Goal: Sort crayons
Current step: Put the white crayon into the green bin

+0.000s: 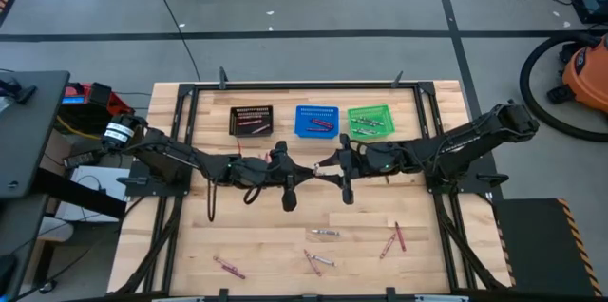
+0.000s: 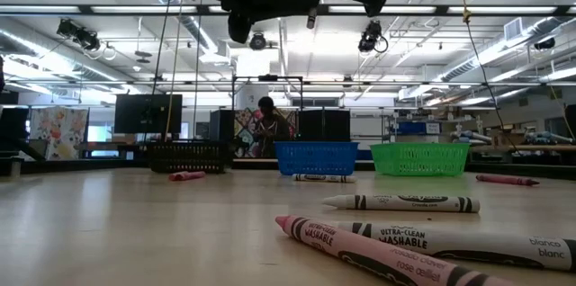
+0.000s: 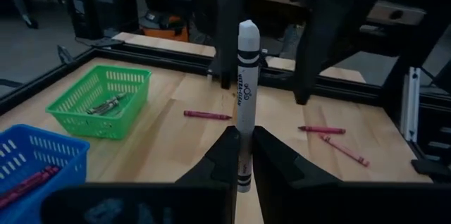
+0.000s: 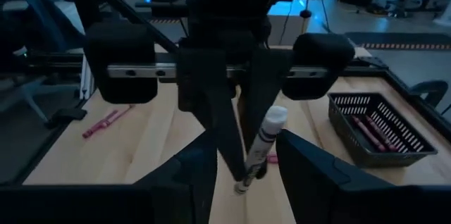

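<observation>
My left gripper [image 1: 304, 171] is above the middle of the table, shut on a white crayon [image 3: 246, 76] with black print. My right gripper [image 1: 328, 165] faces it from the right and is open. Its fingers [image 4: 194, 171] stand on either side of the crayon's free end [image 4: 275, 117] without touching it. Several loose crayons, pink, red and pale, lie flat on the near part of the table [image 1: 324, 233], [image 1: 228, 267], [image 1: 394, 238]. More crayons lie in the black [image 1: 252, 119], blue [image 1: 316, 120] and green [image 1: 370, 119] baskets. My left gripper pinches the white crayon near its flat end [image 3: 243, 160] between its two fingers. The fingers come level from the table's left and lie across the crayon. The crayon sticks mostly up from the fingertips, lifted clear of the table.
The three mesh baskets stand in a row at the table's far side. A black frame rail [image 1: 304, 84] runs around the table. In the low view, pink and white crayons [image 2: 405, 203] lie close to the near edge. A person [image 2: 267, 124] is in the room beyond.
</observation>
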Controlling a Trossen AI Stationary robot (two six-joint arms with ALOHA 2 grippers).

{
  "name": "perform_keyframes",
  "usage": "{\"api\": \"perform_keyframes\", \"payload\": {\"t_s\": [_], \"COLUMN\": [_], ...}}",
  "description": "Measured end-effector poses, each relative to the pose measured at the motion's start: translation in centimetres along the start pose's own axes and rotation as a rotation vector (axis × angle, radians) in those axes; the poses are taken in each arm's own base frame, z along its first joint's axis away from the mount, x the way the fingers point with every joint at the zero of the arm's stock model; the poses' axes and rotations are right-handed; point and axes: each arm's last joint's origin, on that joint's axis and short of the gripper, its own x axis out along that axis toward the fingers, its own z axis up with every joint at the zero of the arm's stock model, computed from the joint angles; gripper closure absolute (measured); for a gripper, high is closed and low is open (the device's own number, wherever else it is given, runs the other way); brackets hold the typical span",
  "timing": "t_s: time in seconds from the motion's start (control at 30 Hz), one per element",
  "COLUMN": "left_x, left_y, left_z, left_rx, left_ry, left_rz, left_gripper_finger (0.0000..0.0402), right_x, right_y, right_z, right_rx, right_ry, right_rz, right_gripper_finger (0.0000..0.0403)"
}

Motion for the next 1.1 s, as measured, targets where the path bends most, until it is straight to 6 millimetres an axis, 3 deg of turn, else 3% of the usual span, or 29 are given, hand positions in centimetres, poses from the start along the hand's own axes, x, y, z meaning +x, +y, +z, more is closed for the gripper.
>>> {"api": "perform_keyframes", "payload": {"t_s": [0.27,0.73,1.1], "left_x": [0.3,0.5,0.5], "left_y": [0.7,1.2,1.2], "left_z": [0.2,0.3,0.3], "left_rx": [-0.006,-0.006,0.020], "left_ry": [-0.013,-0.004,-0.005], "left_rz": [0.016,-0.017,-0.015], "left_gripper_finger": [0.0367,0.0367,0.0355], "right_x": [0.1,0.1,0.1], "right_y": [-0.6,-0.7,-0.7], "right_z": [0.1,0.2,0.2], "right_rx": [0.055,0.064,0.082], "right_ry": [-0.011,-0.021,-0.022], "right_rz": [-0.013,-0.012,-0.013], "right_gripper_finger": [0.0275,0.0371,0.0365]}}
